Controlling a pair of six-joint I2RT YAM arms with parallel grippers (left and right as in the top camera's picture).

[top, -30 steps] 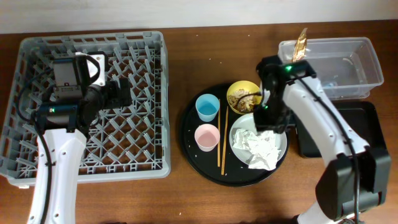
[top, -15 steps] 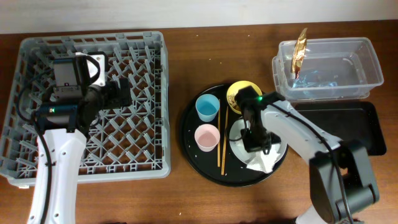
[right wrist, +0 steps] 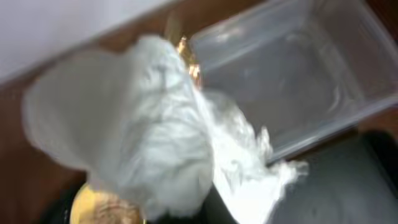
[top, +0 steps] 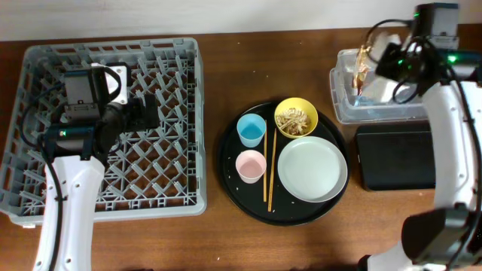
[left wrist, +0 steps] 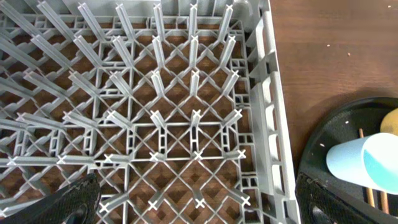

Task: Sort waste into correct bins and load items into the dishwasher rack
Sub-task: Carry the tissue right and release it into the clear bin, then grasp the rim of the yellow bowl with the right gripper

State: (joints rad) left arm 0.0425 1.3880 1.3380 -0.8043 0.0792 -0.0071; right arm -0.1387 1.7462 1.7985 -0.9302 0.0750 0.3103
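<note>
The right gripper (top: 385,60), clamping crumpled napkins (right wrist: 168,143), is hanging over the clear tub (top: 345,113) at the far right corner, beside the gold wrapper (top: 363,64), while the scraps (top: 296,120), yellow bowl (top: 280,111), plate (top: 312,169), blue cup (top: 251,129), pink cup (top: 250,165) and chopsticks (top: 269,169) are waiting mid-table and the left gripper (left wrist: 199,202), fingers apart, is hovering over the unloaded rack (top: 192,113).

Soft, even light fills the overhead view, with faint shadows under the dishwasher rack (top: 173,150). The left wrist view is crisp. The right wrist view is badly motion-blurred (napkins (right wrist: 155,130) nearly washed out, clear tub (right wrist: 305,81) soft).
</note>
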